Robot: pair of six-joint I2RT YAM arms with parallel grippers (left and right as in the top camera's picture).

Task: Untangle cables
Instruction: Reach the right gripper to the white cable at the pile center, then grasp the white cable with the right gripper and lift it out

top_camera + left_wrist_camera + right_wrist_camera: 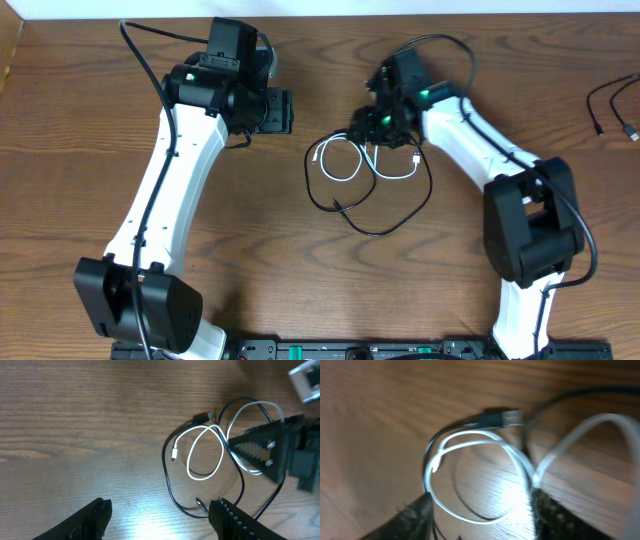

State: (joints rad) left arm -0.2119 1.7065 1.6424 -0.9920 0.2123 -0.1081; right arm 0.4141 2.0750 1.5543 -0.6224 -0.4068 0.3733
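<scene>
1. The white cable [204, 478] lies in two loops on the wooden desk [90, 150], near the middle and between the two arms.
2. A thin black cable [165, 470] runs in a wider loop around the white one and crosses it in several places. The two are tangled together.
3. The white cable's small plug [174, 454] lies flat on the wood inside the black loop. The black cable's plug [501, 417] rests just above the white loops.
4. The right claw [481, 497] is low over the tangle, with its jaws standing apart. A white strand runs down beside one finger. Whether it touches that finger I cannot tell, and nothing is clamped.
5. The left claw [160, 510] is partly open and holds nothing. It hangs over bare wood just beside the tangle, and the black loop lies well below its fingers.
6. Two more dark cords [596, 112] lie at the desk's right edge, well apart from the tangle.
</scene>
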